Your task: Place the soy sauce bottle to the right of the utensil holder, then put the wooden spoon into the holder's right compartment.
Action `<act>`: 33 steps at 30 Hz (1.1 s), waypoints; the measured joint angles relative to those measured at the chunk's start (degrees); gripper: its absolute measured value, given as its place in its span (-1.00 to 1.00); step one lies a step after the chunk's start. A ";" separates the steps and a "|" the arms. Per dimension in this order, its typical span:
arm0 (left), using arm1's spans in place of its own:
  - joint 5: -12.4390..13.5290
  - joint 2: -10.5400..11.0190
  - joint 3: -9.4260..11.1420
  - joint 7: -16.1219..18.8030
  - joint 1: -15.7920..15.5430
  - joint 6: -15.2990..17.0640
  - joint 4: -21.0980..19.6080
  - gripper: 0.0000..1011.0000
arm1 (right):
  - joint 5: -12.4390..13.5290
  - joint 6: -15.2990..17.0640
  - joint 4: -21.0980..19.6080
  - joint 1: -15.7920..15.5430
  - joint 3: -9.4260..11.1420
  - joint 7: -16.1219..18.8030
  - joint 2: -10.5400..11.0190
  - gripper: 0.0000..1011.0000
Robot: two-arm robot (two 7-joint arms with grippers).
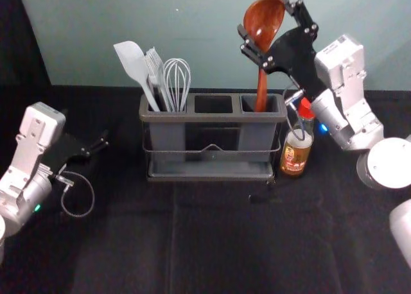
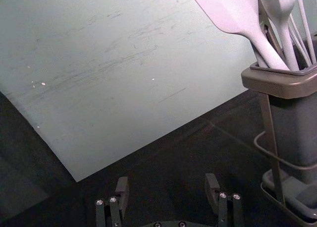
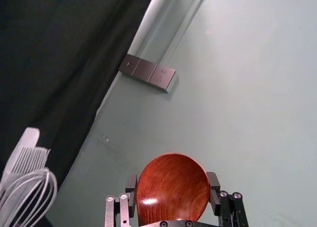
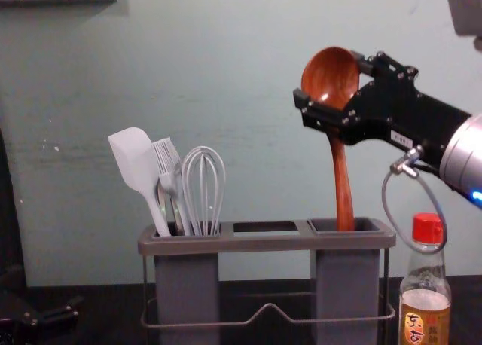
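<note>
The bowl of the wooden spoon (image 1: pixel 260 25) is grasped by the right hand (image 1: pixel 262 15), which is held above the right end of the utensil holder (image 1: pixel 212 117), its jaws closed against opposite sides of the bowl. The spoon is kept nearly upright, bowl uppermost, with the lower end of its handle let down into the holder's right compartment (image 4: pixel 345 262). The holder is set toward the back edge of the bench (image 1: pixel 212 242), its long side roughly parallel to that edge. The soy sauce bottle (image 1: pixel 297 151), topped by a red cap (image 1: pixel 306 108), is stood upright just beside the holder's right end. In the left compartment a spatula (image 1: pixel 133 63), a brush (image 1: pixel 156 69) and a whisk (image 1: pixel 177 82) are held. The left hand (image 1: pixel 96 147) is parked over the bench, left of the holder, its jaws spread, nothing gripped.
</note>
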 joint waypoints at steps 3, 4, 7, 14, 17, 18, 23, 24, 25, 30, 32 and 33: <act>0.00 0.00 0.00 0.00 0.00 0.00 0.00 0.99 | -0.21 -0.18 0.51 -0.70 -0.13 0.00 -0.06 0.69; 0.00 0.00 0.00 0.00 0.00 0.00 0.00 0.99 | -0.25 -0.21 0.59 -0.82 -0.15 -0.01 -0.07 0.69; 0.00 0.00 0.00 0.00 0.00 0.00 0.00 0.99 | -0.36 -0.42 0.96 -1.20 -0.21 -0.05 -0.10 0.69; 0.00 0.00 0.00 0.00 0.00 0.00 0.00 0.99 | -0.66 -1.02 1.92 -2.26 -0.27 -0.11 -0.09 0.69; 0.00 0.00 0.00 0.00 0.00 0.00 0.00 0.99 | -0.67 -1.36 2.32 -2.52 -0.26 -0.12 -0.13 0.69; 0.00 0.00 0.00 0.00 0.00 0.00 0.00 0.99 | -0.68 -1.45 2.43 -2.57 -0.25 -0.13 -0.15 0.69; 0.00 0.00 0.00 0.00 0.00 0.00 0.00 0.99 | -0.80 -1.80 3.26 -2.79 -0.23 -0.16 -0.25 0.69; 0.00 0.00 0.00 0.00 0.00 0.00 0.00 0.99 | -0.83 -1.85 3.43 -2.79 -0.23 -0.16 -0.27 0.69; 0.00 -0.01 0.00 0.00 0.00 0.00 0.00 0.99 | -0.94 -1.88 3.68 -2.80 -0.23 -0.18 -0.30 0.69; 0.00 0.00 0.00 0.00 0.00 0.00 0.00 0.99 | -1.20 -1.90 4.09 -3.18 -0.23 -0.35 -0.39 0.69; 0.00 0.00 0.00 0.00 0.00 0.00 0.00 0.99 | -1.23 -1.89 4.15 -3.31 -0.23 -0.41 -0.42 0.69; 0.00 0.00 0.00 0.00 0.00 0.00 0.00 0.99 | -1.24 -1.88 4.18 -3.38 -0.23 -0.43 -0.43 0.69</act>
